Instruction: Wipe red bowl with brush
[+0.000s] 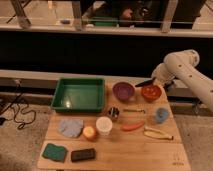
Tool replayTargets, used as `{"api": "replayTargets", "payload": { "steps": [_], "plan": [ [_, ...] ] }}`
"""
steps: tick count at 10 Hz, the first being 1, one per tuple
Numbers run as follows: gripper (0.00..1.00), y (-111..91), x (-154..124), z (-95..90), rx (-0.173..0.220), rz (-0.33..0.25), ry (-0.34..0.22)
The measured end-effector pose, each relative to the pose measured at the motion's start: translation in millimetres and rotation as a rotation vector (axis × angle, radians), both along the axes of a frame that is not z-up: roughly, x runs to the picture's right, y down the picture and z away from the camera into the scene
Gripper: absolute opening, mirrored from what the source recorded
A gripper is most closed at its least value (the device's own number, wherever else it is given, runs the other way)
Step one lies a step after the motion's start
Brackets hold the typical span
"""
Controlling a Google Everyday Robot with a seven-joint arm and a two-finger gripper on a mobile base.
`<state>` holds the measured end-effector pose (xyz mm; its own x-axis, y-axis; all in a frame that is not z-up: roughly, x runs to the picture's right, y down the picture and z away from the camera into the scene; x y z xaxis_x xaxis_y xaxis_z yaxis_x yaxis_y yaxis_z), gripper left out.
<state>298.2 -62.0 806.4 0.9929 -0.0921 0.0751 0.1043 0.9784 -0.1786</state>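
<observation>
red bowl (151, 92) sits beneath the tool (156, 80), apparently holding the brush (144, 82).

White, round-limbed robot arm with a dark-tipped gripper

The arm (186, 75) is built of smooth, glossy off-white shells, thick and tube-like, with bulbous rounded housings at the joints that catch soft highlights along their upper edges. Faint darker seams mark where one segment meets the next. The casing narrows toward the wrist, where the gripper (156, 81) sits above the far right edge of the table; its parts look darker, grey to black, against the pale shell. No cables or printed markings can be made out on the surfaces that show
</observation>
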Motion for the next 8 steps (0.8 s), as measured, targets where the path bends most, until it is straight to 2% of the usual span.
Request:
{"api": "replayTargets", "payload": {
  "steps": [2, 5, 8],
  "plan": [
    [0.0, 0, -2, 1.4, -0.002, 0.0, 0.0],
    [0.0, 17, 8, 2.0, -0.016, 0.015, 0.04],
    [0.0, 31, 26, -17.8, -0.02, 0.037, 0.073]
  ]
}}
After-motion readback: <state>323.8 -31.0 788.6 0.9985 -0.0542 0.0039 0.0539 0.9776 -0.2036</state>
